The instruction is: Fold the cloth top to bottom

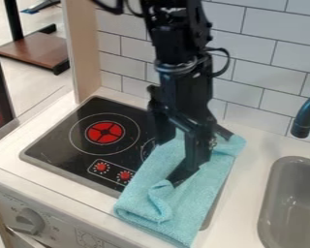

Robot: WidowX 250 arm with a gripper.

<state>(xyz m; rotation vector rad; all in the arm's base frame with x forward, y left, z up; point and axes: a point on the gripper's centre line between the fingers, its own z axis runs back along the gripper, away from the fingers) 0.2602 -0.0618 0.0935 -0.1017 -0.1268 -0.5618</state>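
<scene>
At left, a knob [29, 222] is set in the front panel below the black hob [51, 140], whose ring and two small dials are red. The cloth [141, 193] lies over the right part of the hob and onto the white counter [239, 213]. It extends beneath the gripper [178, 178] and to both sides of it, with its front portion toward the viewer; the gripper's low end is at a raised ruck in that portion. Whether the gripper is spread, closed or pinching cloth cannot be told. The long axis of the cloth runs obliquely, from the counter's front edge at lower left to near the tiled wall [274, 72] at upper right. The cloth is light blue, with a rough, towel-like pile, rounded edges and a rumpled surface. At right, a grey sink [271, 193] is recessed in the counter, below a dark tap [306, 116].
</scene>
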